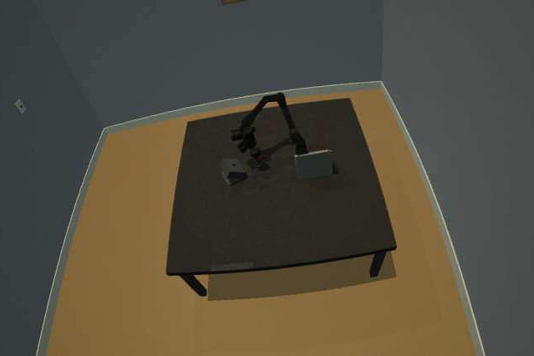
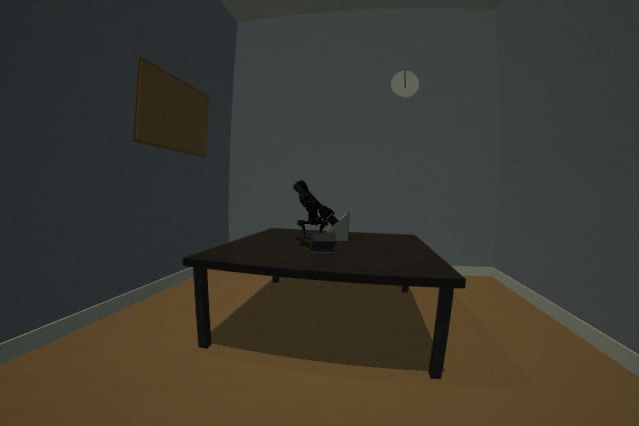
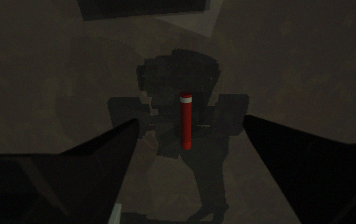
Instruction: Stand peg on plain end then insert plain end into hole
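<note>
So the end effector is hanging over the tabletop, fingers spread wide, nothing pinched. The red peg is lying flat right below it, and in the wrist view it sits between the two fingertips with a bit of room on either side. White band's at the far end in that view. The sloped panel is near the end effector, off to one side, its hole showing from the top, and the peg's well outside it.
</note>
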Controlling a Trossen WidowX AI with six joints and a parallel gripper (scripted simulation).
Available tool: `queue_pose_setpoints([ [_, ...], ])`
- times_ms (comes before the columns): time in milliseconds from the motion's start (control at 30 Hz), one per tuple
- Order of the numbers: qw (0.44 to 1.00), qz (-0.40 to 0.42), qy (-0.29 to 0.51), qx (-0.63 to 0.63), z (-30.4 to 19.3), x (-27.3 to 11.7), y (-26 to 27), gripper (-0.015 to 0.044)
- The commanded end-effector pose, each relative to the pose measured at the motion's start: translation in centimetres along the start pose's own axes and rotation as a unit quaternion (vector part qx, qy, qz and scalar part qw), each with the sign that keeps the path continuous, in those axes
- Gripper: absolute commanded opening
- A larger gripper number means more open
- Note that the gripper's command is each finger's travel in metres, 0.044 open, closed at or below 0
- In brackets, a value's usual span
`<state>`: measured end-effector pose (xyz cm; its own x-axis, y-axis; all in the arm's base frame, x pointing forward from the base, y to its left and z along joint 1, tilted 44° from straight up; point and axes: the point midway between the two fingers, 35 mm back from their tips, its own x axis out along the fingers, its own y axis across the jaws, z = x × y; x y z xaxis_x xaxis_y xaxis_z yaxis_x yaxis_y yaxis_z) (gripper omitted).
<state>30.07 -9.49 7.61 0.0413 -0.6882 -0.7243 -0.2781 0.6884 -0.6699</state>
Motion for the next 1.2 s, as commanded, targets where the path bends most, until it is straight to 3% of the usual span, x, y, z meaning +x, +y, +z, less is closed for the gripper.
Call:
queue_pose_setpoints([
  [0, 1.0, 0.0, 0.005, -0.003, -0.2, 1.0, 0.1, 0.044],
  [1067, 1.0, -0.003, 0.005, -0.004, -0.5, 5.8, 0.0, 0.044],
  [1167, 1.0, -0.003, 0.005, -0.004, -0.5, 5.8, 0.0, 0.0361],
])
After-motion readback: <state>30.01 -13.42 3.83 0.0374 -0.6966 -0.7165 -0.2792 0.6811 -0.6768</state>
